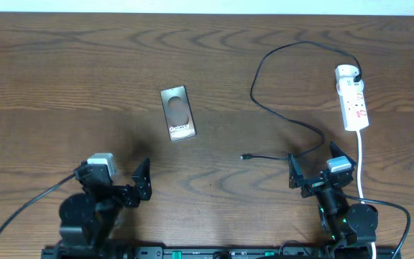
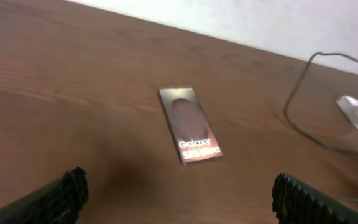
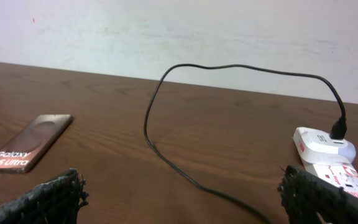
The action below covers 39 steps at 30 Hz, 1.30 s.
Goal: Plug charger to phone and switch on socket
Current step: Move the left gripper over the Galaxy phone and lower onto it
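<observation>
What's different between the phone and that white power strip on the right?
The phone is bronze-brown with white lettering; the strip is white with red marks. The phone has nothing plugged in; the strip has a black cable plugged in at its far end and a white cord leaving its near end. Both lie flat on the table.
</observation>
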{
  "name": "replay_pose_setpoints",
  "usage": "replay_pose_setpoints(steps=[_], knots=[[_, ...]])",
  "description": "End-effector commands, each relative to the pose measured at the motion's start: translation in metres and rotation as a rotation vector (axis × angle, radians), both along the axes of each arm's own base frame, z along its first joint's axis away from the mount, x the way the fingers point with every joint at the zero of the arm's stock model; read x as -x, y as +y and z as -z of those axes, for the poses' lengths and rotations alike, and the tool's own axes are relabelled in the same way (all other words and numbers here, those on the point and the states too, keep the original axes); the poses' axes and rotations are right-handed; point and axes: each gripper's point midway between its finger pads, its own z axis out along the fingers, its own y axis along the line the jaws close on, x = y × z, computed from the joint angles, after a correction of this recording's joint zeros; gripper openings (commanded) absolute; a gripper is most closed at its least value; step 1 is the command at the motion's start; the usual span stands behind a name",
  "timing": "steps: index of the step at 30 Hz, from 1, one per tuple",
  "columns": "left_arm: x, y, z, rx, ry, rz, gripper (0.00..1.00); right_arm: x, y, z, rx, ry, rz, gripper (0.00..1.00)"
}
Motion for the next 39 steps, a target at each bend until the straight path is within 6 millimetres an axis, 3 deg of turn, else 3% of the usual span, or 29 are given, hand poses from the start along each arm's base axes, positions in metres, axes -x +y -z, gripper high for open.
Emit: replay_pose_setpoints(steps=[1,9,16,21,31,36,39], knots=[[0.002,-0.008,-0.018,0.04,0.095,0.036,0.96,0.0,0.0,0.0,-0.003,-0.001,0.001,0.99],[0.0,-0.01,-0.05,-0.033,0.513,0.085,0.96,0.0,0.0,0.0,-0.003,-0.001,0.001,0.99],[-0.028,-0.011,-0.068,-0.037,0.792,0.086,0.96,0.0,0.0,0.0,-0.003,-0.001,0.001,0.99],[-0.054,-0.013,-0.056,-0.036,0.884,0.091,0.96,0.0,0.0,0.0,-0.003,-0.001,0.001,0.99],[-0.071,-0.014,-0.017,-0.037,1.032,0.091,0.96,0.0,0.0,0.0,-0.003,-0.001,0.001,0.99],[-0.084,-0.015,-0.009,-0.036,1.027,0.091,0.95,0.0,0.0,0.0,-0.003,-0.001,0.001,0.99],[-0.092,-0.015,-0.009,-0.036,0.996,0.091,0.9,0.0,0.0,0.0,-0.003,-0.001,0.001,0.99]])
